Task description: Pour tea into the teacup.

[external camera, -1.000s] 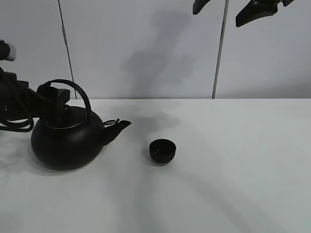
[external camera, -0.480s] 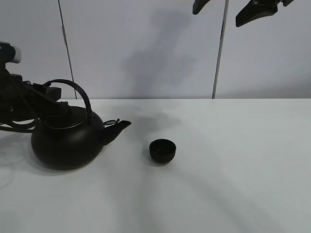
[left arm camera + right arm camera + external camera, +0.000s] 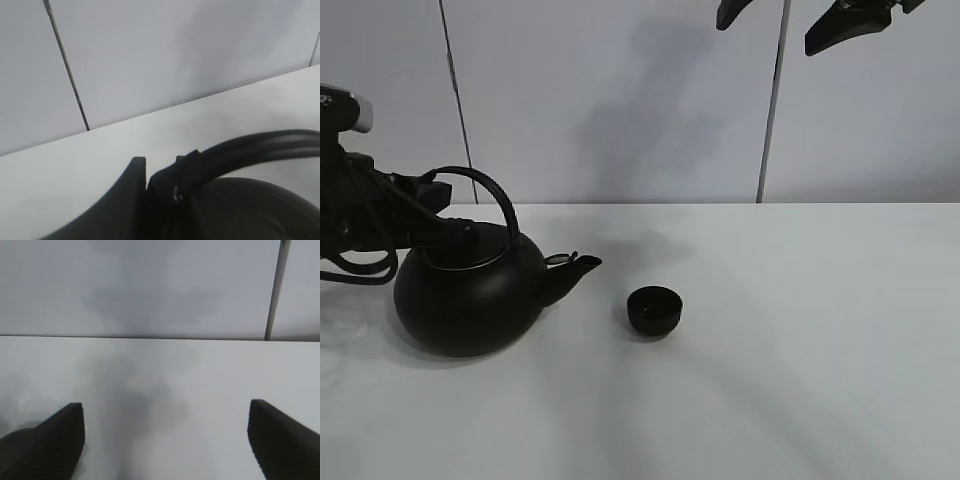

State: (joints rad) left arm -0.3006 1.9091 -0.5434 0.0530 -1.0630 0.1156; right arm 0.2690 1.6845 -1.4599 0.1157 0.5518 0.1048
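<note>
Teacup near kettle, apart from jaws

Even light, soft shadows, perhaps blur.

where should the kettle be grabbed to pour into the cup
Grip the kettle by its arched handle, towards the rear end. Come from the side opposite the spout, where the left gripper is. The spout points at the teacup, so tipping forward should stay unobstructed.

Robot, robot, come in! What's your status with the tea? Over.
Left gripper shut on kettle at its handle; right gripper open, raised high. Black teacup upright on table, apart from spout; kettle not tipped. Nothing between them.
</note>
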